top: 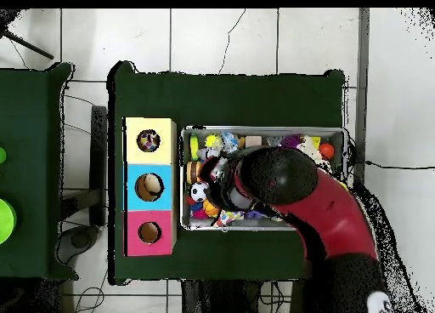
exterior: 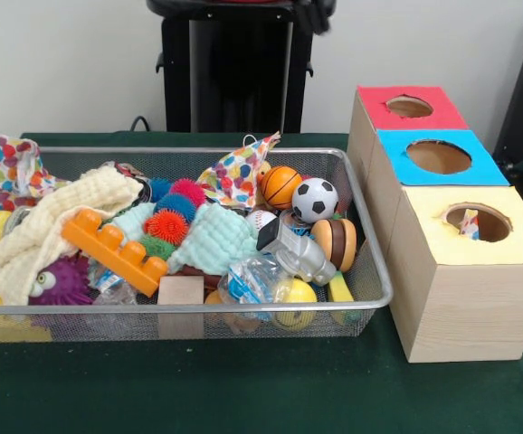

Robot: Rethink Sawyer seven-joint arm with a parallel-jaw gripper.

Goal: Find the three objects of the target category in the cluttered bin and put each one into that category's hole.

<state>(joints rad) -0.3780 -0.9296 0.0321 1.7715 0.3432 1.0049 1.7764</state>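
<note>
A wire bin (exterior: 370,226) holds mixed toys: a basketball (exterior: 280,186), a soccer ball (exterior: 315,200), a small baseball (exterior: 261,220), spiky balls (exterior: 166,226), an orange building block (exterior: 114,251), a wooden cube (exterior: 181,291) and cloths. Beside it stand three boxes, each with a round hole: red top (exterior: 410,107), blue top (exterior: 438,156), yellow top (exterior: 476,221). A patterned scrap shows inside the yellow hole. In the overhead view the red and black arm (top: 293,186) hangs over the bin (top: 265,130), and its gripper end (top: 217,177) is near the balls. The front view shows part of the gripper at its top edge.
A pale yellow knit cloth (exterior: 44,226), a mint cloth (exterior: 214,240), a dotted cloth (exterior: 239,167), a purple monster toy (exterior: 61,282), a toy burger (exterior: 334,242) and a crumpled clear bottle (exterior: 284,262) crowd the bin. The green table (exterior: 243,389) lies in front.
</note>
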